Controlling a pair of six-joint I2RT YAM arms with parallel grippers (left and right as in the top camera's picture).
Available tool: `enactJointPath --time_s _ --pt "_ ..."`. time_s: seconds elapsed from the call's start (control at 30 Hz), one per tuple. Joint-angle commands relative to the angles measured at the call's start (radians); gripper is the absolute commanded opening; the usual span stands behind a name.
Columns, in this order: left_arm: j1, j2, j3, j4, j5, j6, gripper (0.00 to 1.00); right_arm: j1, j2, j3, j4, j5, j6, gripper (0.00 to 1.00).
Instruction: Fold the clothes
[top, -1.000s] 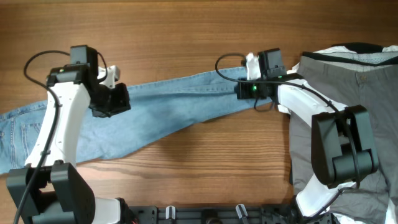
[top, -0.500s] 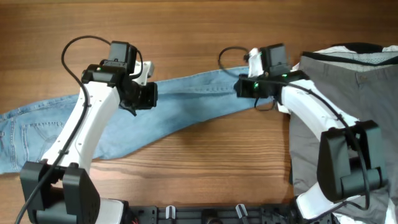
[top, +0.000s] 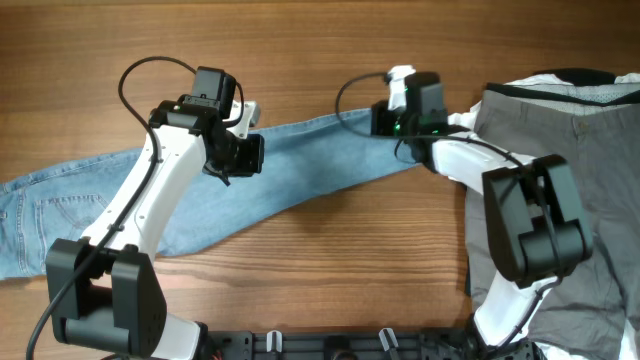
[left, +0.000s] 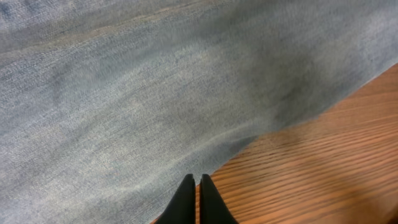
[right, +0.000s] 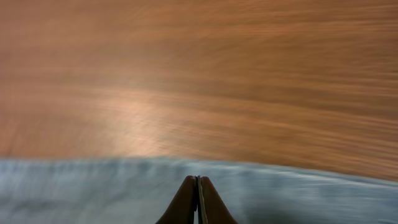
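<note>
Both my left end effector (left: 196, 180) and right end effector (right: 198, 182) are pressed together above the long light-blue denim jeans (top: 320, 160), which lie left-to-right, leg end nearest my right.

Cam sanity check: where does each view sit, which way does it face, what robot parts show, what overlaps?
Overhead: above the table, facing straight down; jeans, grey trousers, left arm, right arm.
Left wrist: on the left gripper, looking down past shut fingertips at denim and wood.
Right wrist: on the right gripper, shut fingertips, jeans' edge, blurred wood beyond.
Shared: jeans and table in all three.
</note>
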Motion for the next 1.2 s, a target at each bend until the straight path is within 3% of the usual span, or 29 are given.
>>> enactJointPath --time_s 0.0,0.03,0.13,0.23,0.33,0.43,0.6,0.73,0.9,1.03,1.1,1.17 --pt "-0.003 0.012 0.014 -0.029 -0.063 0.006 0.11 -0.049 -0.101 0.030 -0.074 0.055 0.056 0.11" --pt "-0.003 0.012 0.014 -0.045 -0.101 0.006 0.12 -0.064 -0.143 0.030 -0.130 0.055 0.057 0.17" --pt "0.009 0.010 0.014 -0.091 -0.166 0.005 0.09 -0.101 -0.287 0.030 -0.361 -0.050 0.024 0.20" --pt "0.010 0.010 0.014 -0.063 -0.043 0.007 0.04 -0.094 -0.331 0.029 -0.494 -0.222 -0.043 0.10" --pt "-0.018 0.014 0.005 0.016 -0.032 0.007 0.04 -0.071 -0.305 0.010 -0.569 -0.194 -0.035 0.04" --pt "-0.043 0.017 -0.048 0.122 -0.032 0.006 0.04 -0.068 -0.227 -0.024 -0.521 -0.087 0.025 0.04" --pt "-0.044 0.045 -0.110 0.142 -0.032 0.006 0.04 -0.069 -0.033 -0.025 -0.301 -0.010 0.116 0.04" --pt "-0.044 0.047 -0.117 0.146 -0.032 0.006 0.13 -0.070 0.106 -0.025 -0.046 -0.025 0.226 0.04" --pt "-0.044 0.049 -0.118 0.225 -0.032 0.006 0.14 -0.070 0.172 -0.025 0.063 0.015 0.486 0.04" --pt "-0.044 0.084 -0.118 0.275 -0.042 0.006 0.12 -0.076 0.191 -0.025 0.023 0.028 0.431 0.04" --pt "-0.040 0.120 -0.118 0.274 -0.148 -0.034 0.04 -0.085 0.186 -0.025 -0.004 0.004 0.359 0.05" --pt "-0.013 0.182 -0.118 0.302 -0.281 -0.134 0.04 -0.103 0.179 -0.025 -0.050 -0.057 0.291 0.04"
